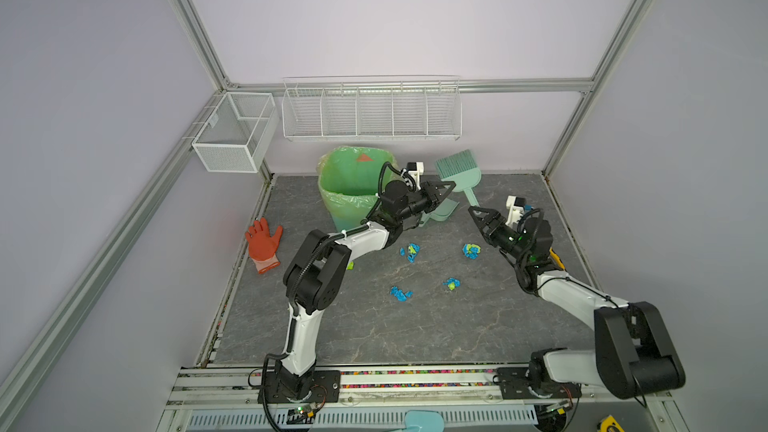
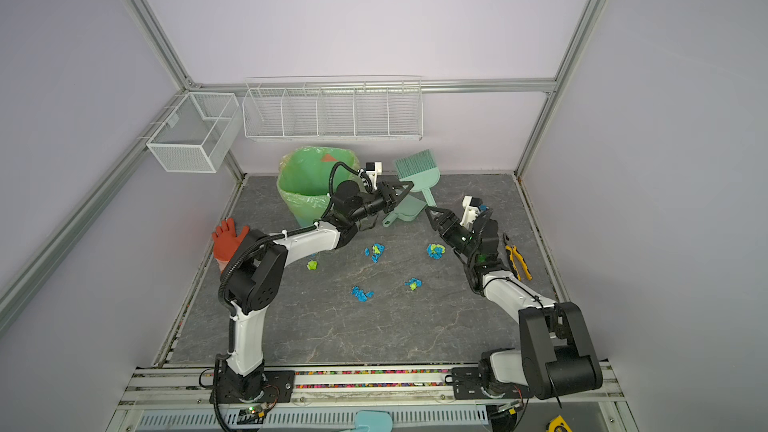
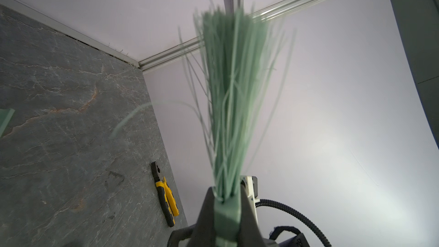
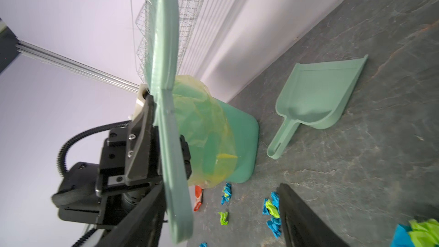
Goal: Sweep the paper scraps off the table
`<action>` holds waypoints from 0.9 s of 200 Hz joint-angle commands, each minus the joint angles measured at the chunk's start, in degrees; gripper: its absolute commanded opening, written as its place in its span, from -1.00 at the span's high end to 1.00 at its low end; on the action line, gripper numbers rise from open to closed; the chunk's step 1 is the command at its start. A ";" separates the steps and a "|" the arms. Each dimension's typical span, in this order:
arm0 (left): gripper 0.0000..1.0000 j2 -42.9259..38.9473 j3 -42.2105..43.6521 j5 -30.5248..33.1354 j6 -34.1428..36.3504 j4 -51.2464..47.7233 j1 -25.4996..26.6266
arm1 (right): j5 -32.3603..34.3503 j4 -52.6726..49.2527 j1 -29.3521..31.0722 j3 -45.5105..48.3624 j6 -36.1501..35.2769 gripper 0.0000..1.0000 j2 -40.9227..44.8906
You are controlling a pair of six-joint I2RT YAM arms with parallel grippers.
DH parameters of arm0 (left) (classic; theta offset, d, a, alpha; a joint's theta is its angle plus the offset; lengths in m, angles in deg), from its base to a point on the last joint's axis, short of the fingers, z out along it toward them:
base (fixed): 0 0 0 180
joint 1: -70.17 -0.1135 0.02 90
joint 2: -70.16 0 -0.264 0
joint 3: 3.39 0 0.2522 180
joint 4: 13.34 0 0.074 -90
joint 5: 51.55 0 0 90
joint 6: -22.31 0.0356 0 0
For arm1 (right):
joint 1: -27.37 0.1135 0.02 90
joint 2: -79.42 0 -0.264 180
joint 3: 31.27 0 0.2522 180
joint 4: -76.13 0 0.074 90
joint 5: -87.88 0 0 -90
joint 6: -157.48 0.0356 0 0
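Note:
Several blue and lime paper scraps (image 1: 411,251) (image 2: 435,251) lie scattered on the middle of the dark veined table (image 1: 374,334). My left gripper (image 1: 446,189) (image 3: 225,193) is shut on a mint-green brush (image 1: 457,166), just below its bristles (image 3: 232,91), which point up. In the right wrist view the brush handle (image 4: 175,186) hangs between the open jaws of my right gripper (image 4: 222,186) (image 1: 473,213), close beside one finger (image 4: 142,210). A mint dustpan (image 1: 440,214) (image 4: 318,96) lies on the table behind the scraps.
A green-bagged bin (image 1: 353,184) stands at the back, left of the dustpan. An orange-red glove (image 1: 262,245) lies at the table's left edge and yellow pliers (image 2: 517,261) at its right edge. Two white wire baskets (image 1: 372,112) (image 1: 235,132) hang on the walls.

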 commanded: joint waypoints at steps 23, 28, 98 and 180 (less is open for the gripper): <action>1.00 1.65 1.18 -0.83 -0.97 5.12 -0.79 | -1.56 13.07 0.02 -1.45 5.34 -0.16 -3.84; 1.00 1.79 1.28 -0.78 -1.12 5.33 -0.84 | -1.64 14.29 0.02 -1.44 5.98 -0.12 -4.47; 1.00 2.39 2.25 -1.11 -1.86 6.89 -1.10 | -3.83 33.83 0.08 -1.94 14.85 0.30 -15.50; 1.00 2.14 2.94 -1.28 -1.42 6.53 -1.28 | -4.02 37.43 0.81 -2.27 15.05 0.71 -18.23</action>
